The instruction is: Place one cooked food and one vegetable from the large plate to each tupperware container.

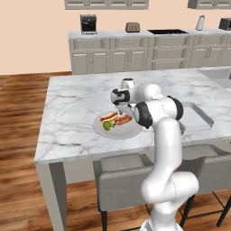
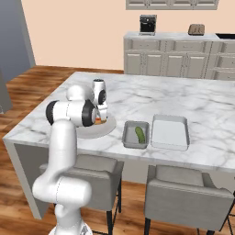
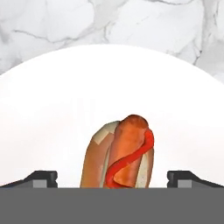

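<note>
From the left base view, the large plate [image 1: 118,131] lies near the front edge of the marble bench [image 1: 72,108]. On the plate are two hot dogs, one [image 1: 108,117] toward the far side and one [image 1: 122,119] just beside it, with a green vegetable [image 1: 108,126] at the plate's near left. The arm's wrist hangs directly over the plate, and the gripper [image 1: 122,113] is just above the nearer hot dog; how its fingers stand cannot be read from this side. To the right of the plate, past the arm, the rim of a tupperware container [image 1: 200,119] shows on the bench.

From the right base view, the plate [image 2: 98,131] is partly hidden behind the arm's elbow. Just right of the plate sits the smaller tupperware container [image 2: 128,140] with a green cucumber-like vegetable [image 2: 140,133] lying in it. Touching or nearly touching that tray's far side from the plate is the larger tupperware container [image 2: 158,142].

In the hand view, the plate [image 3: 65,100] spreads under the camera, with marble bench beyond its rim. A hot dog [image 3: 124,155] with a red sauce line lies lengthwise between the two fingers [image 3: 41,178], which stand wide apart, one on each side of the bun and clear of it, holding nothing.
</note>
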Tool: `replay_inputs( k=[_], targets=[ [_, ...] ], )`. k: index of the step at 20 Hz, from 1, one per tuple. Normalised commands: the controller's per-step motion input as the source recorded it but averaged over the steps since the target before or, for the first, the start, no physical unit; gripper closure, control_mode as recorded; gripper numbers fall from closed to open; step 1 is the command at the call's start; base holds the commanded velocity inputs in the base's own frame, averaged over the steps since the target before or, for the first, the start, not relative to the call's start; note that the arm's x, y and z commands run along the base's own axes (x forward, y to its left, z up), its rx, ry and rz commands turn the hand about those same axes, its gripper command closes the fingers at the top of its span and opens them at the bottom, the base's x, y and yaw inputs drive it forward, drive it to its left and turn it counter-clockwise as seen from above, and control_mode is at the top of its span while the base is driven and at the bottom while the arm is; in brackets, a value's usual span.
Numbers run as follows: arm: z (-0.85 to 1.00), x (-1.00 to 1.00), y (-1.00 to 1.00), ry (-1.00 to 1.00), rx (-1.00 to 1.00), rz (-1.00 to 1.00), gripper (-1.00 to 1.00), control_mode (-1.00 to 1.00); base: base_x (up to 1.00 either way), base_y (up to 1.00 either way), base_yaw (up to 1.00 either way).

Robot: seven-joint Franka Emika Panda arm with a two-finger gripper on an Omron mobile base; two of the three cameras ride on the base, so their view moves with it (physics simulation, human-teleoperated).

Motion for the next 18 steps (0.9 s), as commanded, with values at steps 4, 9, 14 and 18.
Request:
replay_inputs(
  k=[4,9,14,18],
  targets=[
    [-0.34,0.0,0.0,0.01,0.0,0.0,-1.0,-1.0,0.0,0.0,0.0],
    [-0.24,0.0,0.0,0.0,0.0,0.0,1.0,-1.0,0.0,0.0,0.0],
    [-0.04,0.0,0.0,0.0,0.0,0.0,1.0,-1.0,0.0,0.0,0.0],
    [0.22,-0.39,-0.76,-0.03,-0.06,0.24,1.0,-1.0,0.0,0.0,0.0]
  ],
)
